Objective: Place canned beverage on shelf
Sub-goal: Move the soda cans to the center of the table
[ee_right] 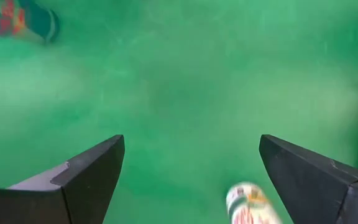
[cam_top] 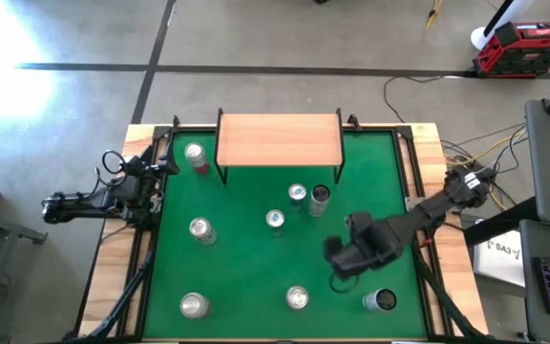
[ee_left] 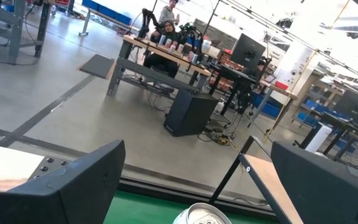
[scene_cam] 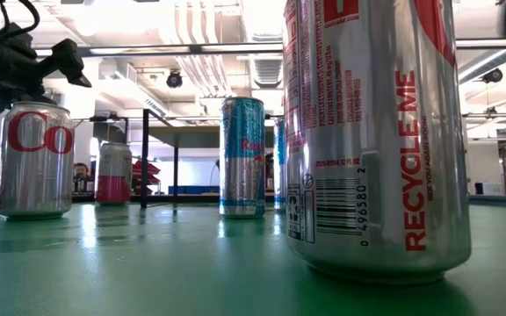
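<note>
The shelf (cam_top: pixel 280 139), a light wooden top on thin black legs, stands at the far middle of the green mat (cam_top: pixel 246 268). Several cans stand upright on the mat: a blue one (cam_top: pixel 275 220), a silver one (cam_top: pixel 297 195) and a dark one (cam_top: pixel 319 199) in front of the shelf, others around them. My right gripper (cam_top: pixel 344 260) hovers open above the mat right of centre, pointing down, with bare mat between its fingers (ee_right: pixel 191 143). One can (ee_right: pixel 247 202) shows near one finger, untouched. My left gripper (cam_top: pixel 160 172) waits open at the left edge (ee_left: pixel 197 149).
More cans stand at the far left (cam_top: pixel 196 155), the left (cam_top: pixel 200 229), and along the near edge (cam_top: pixel 194 305), (cam_top: pixel 297 297), (cam_top: pixel 383 301). One near-edge can (scene_cam: pixel 372 132) fills the low view. Black frame rails run along the mat's sides.
</note>
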